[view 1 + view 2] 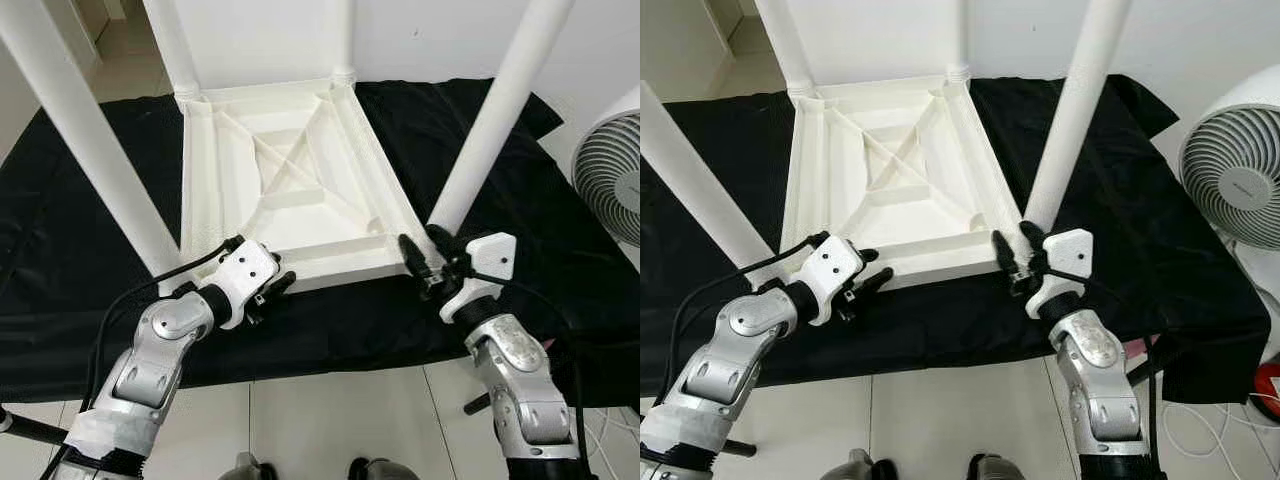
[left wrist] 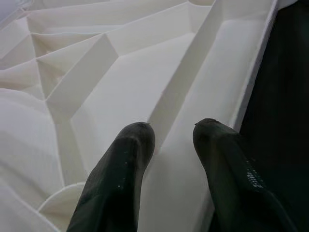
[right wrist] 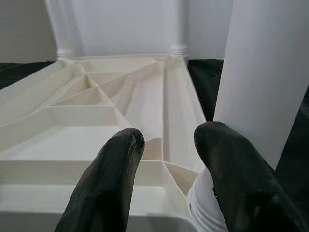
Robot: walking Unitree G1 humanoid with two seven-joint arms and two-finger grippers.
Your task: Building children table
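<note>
Grippers at the near edge of the upturned table [image 1: 290,170], one at each near corner. Left gripper [image 1: 268,290] reaching in from the lower left, elbow bent, silver forearm angled up toward the rim, fingers [image 2: 120,174] parted with nothing between them — tips poised over the ribbed underside just inside the near rim, as seen from the left wrist. Right gripper [image 1: 422,255] coming up from the lower right, wrist cocked inward, fingers [image 3: 108,179] spread apart at the base of the near right leg [image 1: 495,115]; one finger beside the leg's foot where it meets the corner socket, the other over the tabletop's inner rib. Cannot tell whether that finger actually touches the leg.

Lying upside down on a black cloth [image 1: 90,260], white plastic, diagonal ribs crossing in the middle. Four legs standing up from the corners: near left leg [image 1: 85,140] slanting up past the left gripper, two far legs [image 1: 172,45] at the back corners by the wall.

Cloth spread over a raised worktop above a pale tiled floor [image 1: 330,420]. White fan [image 1: 1230,180] off to the right, well apart from the table. Cables [image 1: 115,320] trailing along both forearms.
</note>
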